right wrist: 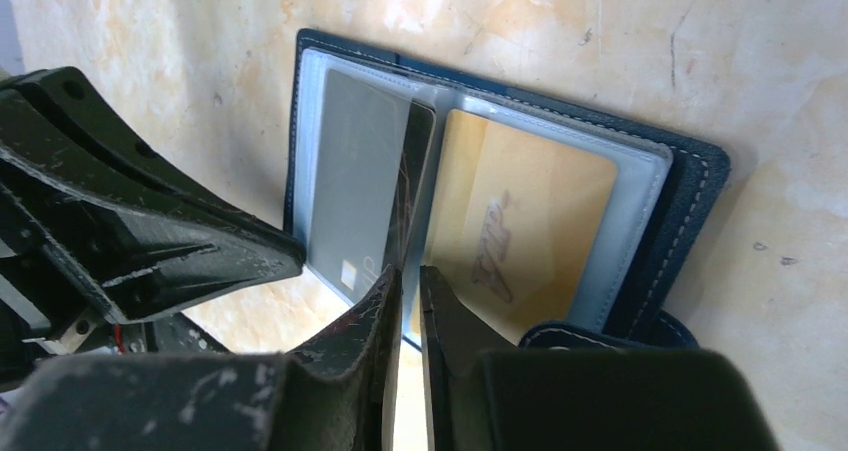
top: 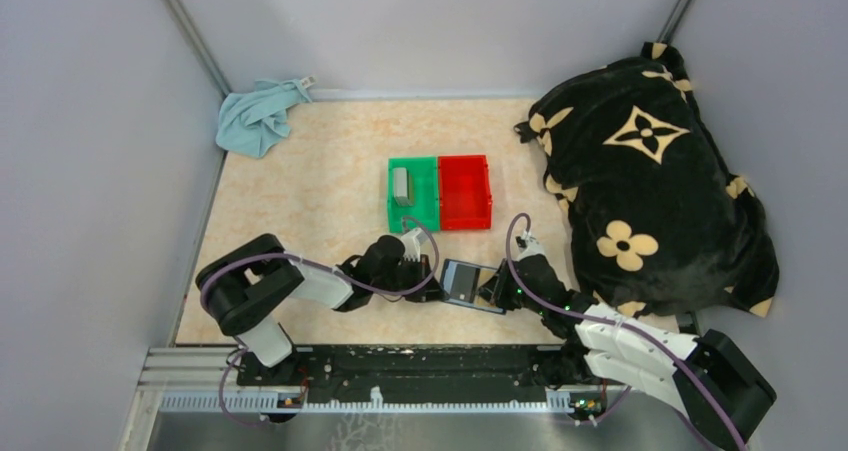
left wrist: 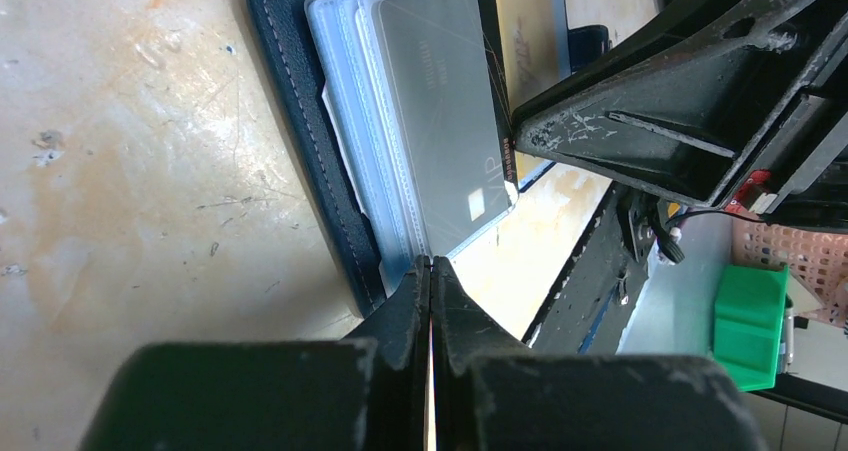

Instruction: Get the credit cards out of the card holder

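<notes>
— Where was the wallet (right wrist: 690,201) just then?

— Open and flat, straight ahead of both pairs of jaws. The grey card (right wrist: 355,181) sat in a clear sleeve (left wrist: 345,91) that stood up from the fold. The gold card (right wrist: 520,221) lay in its pocket, ahead and to the right of the right gripper's (right wrist: 405,276) tips.

— How did we have the jaws?

— The right gripper's were closed to a thin slit, and the near edge of the grey card ran into it, so we judged it pinched. The left gripper's (left wrist: 431,266) were pressed together at the near edge of the sleeves. We could not tell whether they held any plastic.

— Which way did the card run?

— Its long side pointed away from the right jaws, so we judged that a straight pull back along that line would slide it out. The right arm was the one on it. We thought the left should pin the wallet.

— Anything out already?

— We saw no loose card, only a thick grey-white block in the green bin (top: 413,161), well beyond both jaws.
</notes>
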You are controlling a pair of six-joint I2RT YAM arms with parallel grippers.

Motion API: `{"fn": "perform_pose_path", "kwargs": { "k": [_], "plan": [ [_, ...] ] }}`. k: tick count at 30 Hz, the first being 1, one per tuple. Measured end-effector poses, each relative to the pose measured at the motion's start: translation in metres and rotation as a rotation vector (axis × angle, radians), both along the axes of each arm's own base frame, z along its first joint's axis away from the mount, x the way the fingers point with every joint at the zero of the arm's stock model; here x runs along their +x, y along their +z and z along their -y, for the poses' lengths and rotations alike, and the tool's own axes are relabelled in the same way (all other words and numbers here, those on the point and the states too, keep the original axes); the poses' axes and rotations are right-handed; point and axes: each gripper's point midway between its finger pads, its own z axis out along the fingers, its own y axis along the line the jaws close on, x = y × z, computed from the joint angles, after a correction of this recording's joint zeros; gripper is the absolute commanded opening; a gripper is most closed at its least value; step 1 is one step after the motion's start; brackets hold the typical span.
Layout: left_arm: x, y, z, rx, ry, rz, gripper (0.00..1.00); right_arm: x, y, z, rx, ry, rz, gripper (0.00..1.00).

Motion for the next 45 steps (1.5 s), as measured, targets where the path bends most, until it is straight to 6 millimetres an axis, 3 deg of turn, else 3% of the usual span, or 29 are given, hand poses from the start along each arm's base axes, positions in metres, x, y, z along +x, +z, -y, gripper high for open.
{"fn": "perform_pose_path", "kwargs": {
  "k": [6, 24, 38, 45],
  "plan": [
    [-0.001, 0.000, 0.002, -0.012, -0.004, -0.007, 0.00, 0.001, 0.003, -0.004, 0.032, 0.011, 0.024, 0.24],
    [-0.002, 0.000, 0.004, -0.024, -0.010, -0.015, 0.00, 0.001, 0.002, -0.007, 0.120, 0.024, 0.064, 0.24],
    [-0.003, -0.001, 0.004, -0.027, -0.010, -0.031, 0.00, 0.008, 0.026, -0.017, 0.209, 0.067, 0.132, 0.24],
    [-0.004, -0.001, 0.004, -0.027, -0.012, -0.036, 0.00, 0.005, 0.011, -0.016, 0.166, 0.094, 0.105, 0.25]
  ]
}}
